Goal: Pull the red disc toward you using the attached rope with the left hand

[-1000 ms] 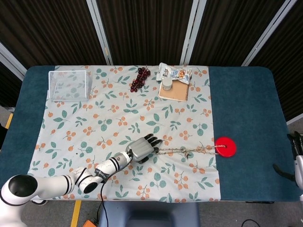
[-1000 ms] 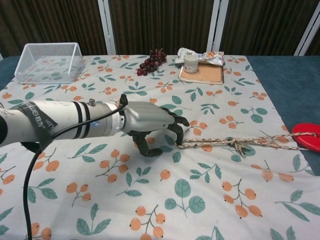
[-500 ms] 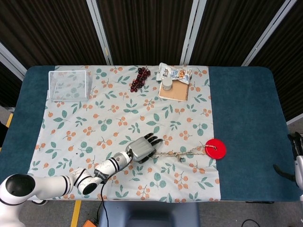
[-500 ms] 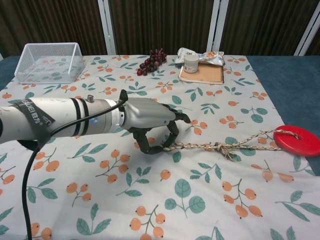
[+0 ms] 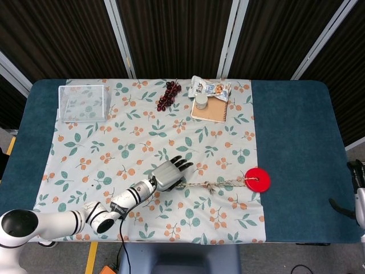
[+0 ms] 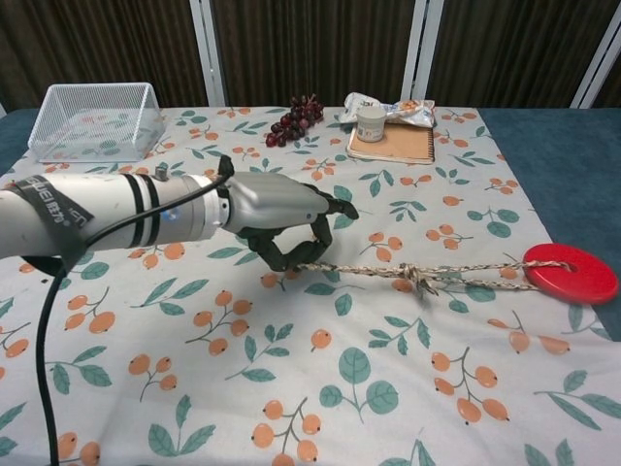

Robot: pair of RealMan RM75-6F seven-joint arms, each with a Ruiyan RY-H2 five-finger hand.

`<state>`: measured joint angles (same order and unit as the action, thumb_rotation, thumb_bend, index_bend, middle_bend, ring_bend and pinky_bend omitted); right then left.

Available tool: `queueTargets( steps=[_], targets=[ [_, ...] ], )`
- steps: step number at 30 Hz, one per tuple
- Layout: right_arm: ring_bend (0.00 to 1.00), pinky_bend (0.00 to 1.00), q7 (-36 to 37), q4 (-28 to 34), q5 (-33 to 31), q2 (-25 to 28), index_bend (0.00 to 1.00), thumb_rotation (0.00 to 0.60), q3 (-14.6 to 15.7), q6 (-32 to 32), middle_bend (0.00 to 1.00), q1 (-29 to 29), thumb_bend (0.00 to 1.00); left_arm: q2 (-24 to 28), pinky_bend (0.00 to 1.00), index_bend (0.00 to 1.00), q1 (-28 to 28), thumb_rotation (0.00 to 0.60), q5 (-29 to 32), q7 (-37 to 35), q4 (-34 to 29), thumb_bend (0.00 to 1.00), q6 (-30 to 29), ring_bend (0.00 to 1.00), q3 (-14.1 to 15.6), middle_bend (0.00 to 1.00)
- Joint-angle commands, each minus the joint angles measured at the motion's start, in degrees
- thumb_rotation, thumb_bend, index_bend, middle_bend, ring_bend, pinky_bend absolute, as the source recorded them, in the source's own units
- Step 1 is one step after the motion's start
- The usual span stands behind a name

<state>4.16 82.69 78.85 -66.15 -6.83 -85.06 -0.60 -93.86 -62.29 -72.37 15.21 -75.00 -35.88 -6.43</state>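
Note:
The red disc (image 5: pixel 258 179) (image 6: pixel 570 273) lies at the right edge of the floral cloth, half over the blue tabletop. A braided rope (image 5: pixel 214 184) (image 6: pixel 427 277) with a knot midway runs left from the disc to my left hand (image 5: pixel 168 173) (image 6: pixel 281 217). That hand's curled fingers grip the rope's free end just above the cloth. My right hand (image 5: pixel 356 173) shows only as dark fingers at the far right edge of the head view, away from the disc.
A wire basket (image 5: pixel 84 103) (image 6: pixel 94 120) stands at the back left. Dark grapes (image 5: pixel 169 95) (image 6: pixel 297 118), a snack bag (image 5: pixel 211 87), a small jar (image 6: pixel 371 123) and a notebook (image 5: pixel 210 110) (image 6: pixel 398 144) sit at the back middle.
My left hand has drawn back to the left with the rope in it. The disc has slid left from the blue surface onto the cloth's edge, and the rope now lies straighter.

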Motion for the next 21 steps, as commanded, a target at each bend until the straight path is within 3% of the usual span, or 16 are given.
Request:
queueTargets(
  steps=[1, 6, 14, 21],
  targets=[
    [0.0, 0.0, 0.0, 0.1, 0.0, 0.1, 0.0, 0.6, -0.1, -0.1, 0.0, 0.0, 0.29, 2.0, 0.06, 0.83, 0.8, 0.6, 0.2, 0.1, -1.1, 0.73, -1.1, 0.0, 0.2, 0.01],
    [0.0, 0.0, -0.4, 0.5, 0.2, 0.4, 0.0, 0.6, -0.4, -0.3, 0.0, -0.2, 0.29, 7.4, 0.07, 0.88, 3.4, 0.6, 1.2, 1.0, -4.3, 0.75, -4.0, 0.0, 0.9, 0.06],
    [0.0, 0.0, -1.9, 1.6, 1.0, 0.2, 0.0, 0.6, -0.4, 0.7, 0.0, -1.4, 0.29, 20.1, 0.1, 0.93, 10.1, 0.6, 4.7, 3.2, -11.7, 0.8, -10.1, 0.0, 3.4, 0.11],
    [0.0, 0.0, -3.3, 2.4, 1.8, -0.1, 0.0, 0.6, -0.3, 1.3, 0.0, -2.4, 0.29, 31.0, 0.11, 0.95, 17.0, 0.6, 8.2, 2.8, -14.0, 0.82, -15.9, 0.0, 5.3, 0.16]
  ],
)
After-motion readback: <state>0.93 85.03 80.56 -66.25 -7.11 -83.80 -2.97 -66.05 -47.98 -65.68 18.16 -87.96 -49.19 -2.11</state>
